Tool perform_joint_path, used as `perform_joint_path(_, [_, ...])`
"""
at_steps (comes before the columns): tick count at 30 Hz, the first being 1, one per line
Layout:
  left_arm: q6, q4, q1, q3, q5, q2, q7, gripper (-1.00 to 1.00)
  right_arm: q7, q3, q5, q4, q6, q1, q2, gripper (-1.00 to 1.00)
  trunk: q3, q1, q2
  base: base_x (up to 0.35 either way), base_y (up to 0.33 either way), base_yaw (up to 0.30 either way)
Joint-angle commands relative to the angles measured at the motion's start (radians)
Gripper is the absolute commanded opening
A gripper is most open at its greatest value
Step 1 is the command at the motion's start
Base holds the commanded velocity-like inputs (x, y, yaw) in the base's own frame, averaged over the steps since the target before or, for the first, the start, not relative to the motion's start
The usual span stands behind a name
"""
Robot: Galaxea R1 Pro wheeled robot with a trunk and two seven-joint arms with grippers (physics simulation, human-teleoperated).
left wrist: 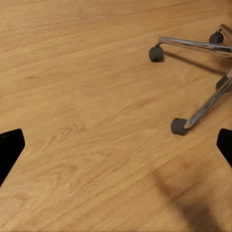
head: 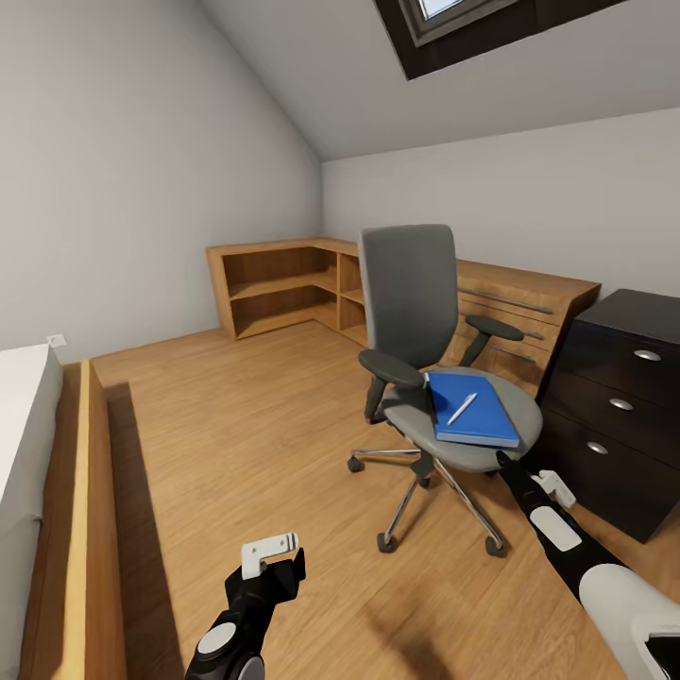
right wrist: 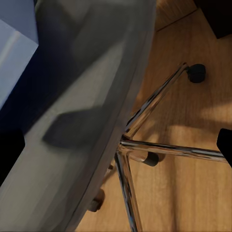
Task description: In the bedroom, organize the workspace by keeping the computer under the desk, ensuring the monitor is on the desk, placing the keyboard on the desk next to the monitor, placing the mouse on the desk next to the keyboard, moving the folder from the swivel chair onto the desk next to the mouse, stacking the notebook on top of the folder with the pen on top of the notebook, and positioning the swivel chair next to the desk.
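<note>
The grey swivel chair stands mid-room on the wood floor. On its seat lies the blue folder with the white pen on top. My right gripper is open at the seat's front rim; in the right wrist view the gripper hovers by the seat edge, above the metal base, with a corner of the folder showing. My left gripper hangs open over bare floor, and its wrist view shows a castor. Notebook, desk, monitor, keyboard, mouse and computer are out of view.
A black drawer cabinet stands right of the chair. Low light-wood shelving runs along the back wall and corner. A wood-framed white bed edge lines the left side. Open floor lies between bed and chair.
</note>
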Motion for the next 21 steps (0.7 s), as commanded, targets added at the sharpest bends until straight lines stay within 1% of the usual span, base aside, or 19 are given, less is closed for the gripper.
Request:
perform_joint_path(1, [0.002, -0.001, 0.0, -0.001, 0.01, 0.0, 0.009, 1.0, 0.001, 0.014, -0.016, 0.004, -0.005, 0.0, -0.001, 1.0, -0.001, 0.0, 0.0, 0.011, -0.028, 0.0])
perform_joint_path(6, [0.002, -0.001, 0.0, -0.001, 0.009, 0.0, 0.01, 1.0, 0.001, 0.014, -0.016, 0.004, -0.005, 0.0, 0.0, 1.0, -0.001, 0.0, 0.0, 0.076, -0.083, 0.041])
perform_joint_path(13, [0.002, -0.001, 0.0, 0.0, 0.01, 0.001, 0.009, 1.0, 0.001, 0.014, -0.016, 0.005, -0.006, 0.0, 0.0, 1.0, -0.001, 0.0, 0.0, 0.011, -0.011, 0.148])
perform_joint_path(17, [0.005, 0.025, -0.001, 0.005, 0.011, 0.001, 0.013, 1.0, 0.002, 0.014, -0.016, 0.009, -0.007, 0.0, 0.0, 1.0, -0.001, 0.0, 0.0, 0.0, 0.0, 0.032])
perform_joint_path(18, [0.014, 0.029, -0.022, 0.006, 0.011, -0.004, 0.015, 1.0, 0.003, 0.014, -0.016, 0.011, -0.007, 0.0, 0.0, 1.0, -0.001, 0.0, 0.0, 0.0, 0.0, 0.006])
perform_joint_path(19, [0.039, 0.034, -0.076, 0.007, 0.011, -0.01, 0.017, 1.0, 0.003, 0.014, -0.016, 0.012, -0.008, 0.0, 0.001, 1.0, -0.001, 0.0, 0.0, 0.0, 0.0, 0.003])
perform_joint_path(20, [0.056, 0.038, -0.099, 0.007, 0.012, -0.011, 0.021, 1.0, 0.003, 0.014, -0.016, 0.012, -0.008, 0.0, 0.001, 1.0, -0.001, 0.0, 0.0, 0.0, 0.0, 0.002])
perform_joint_path(21, [0.167, 0.132, -0.268, 0.027, 0.022, -0.013, 0.051, 1.0, 0.003, 0.014, -0.016, 0.014, -0.008, 0.0, 0.001, 1.0, -0.001, 0.0, 0.0, 0.0, 0.0, 0.0])
